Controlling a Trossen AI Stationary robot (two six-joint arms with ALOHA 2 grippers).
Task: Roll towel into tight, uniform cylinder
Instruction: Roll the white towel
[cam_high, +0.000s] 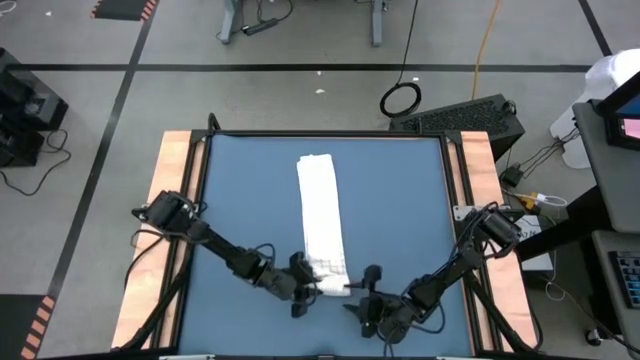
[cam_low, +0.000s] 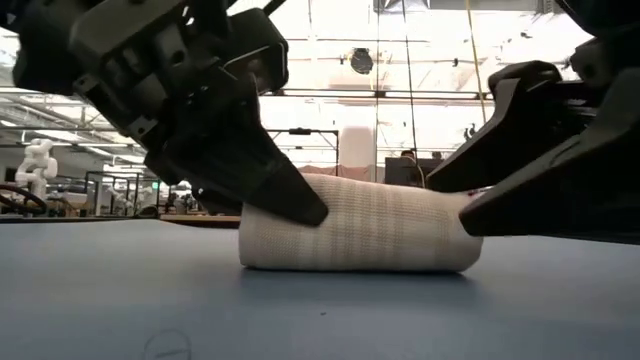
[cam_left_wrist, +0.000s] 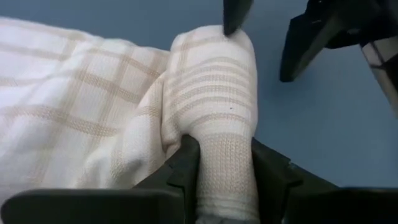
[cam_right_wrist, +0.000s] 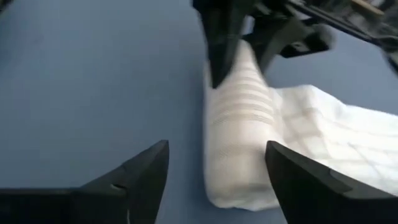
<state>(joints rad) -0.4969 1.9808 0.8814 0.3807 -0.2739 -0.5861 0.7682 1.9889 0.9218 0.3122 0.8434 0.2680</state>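
Near edge of the table: I am clamping the left gripper on one end of the rolled part of the towel, jaws pressed against the cloth on both sides. The right gripper is hovering just off the roll's other end, jaws apart and holding nothing. To roll well, I am judging that both ends need equal pinch and an even turn. Farther on, the unrolled strip is lying flat along the middle toward the far edge.
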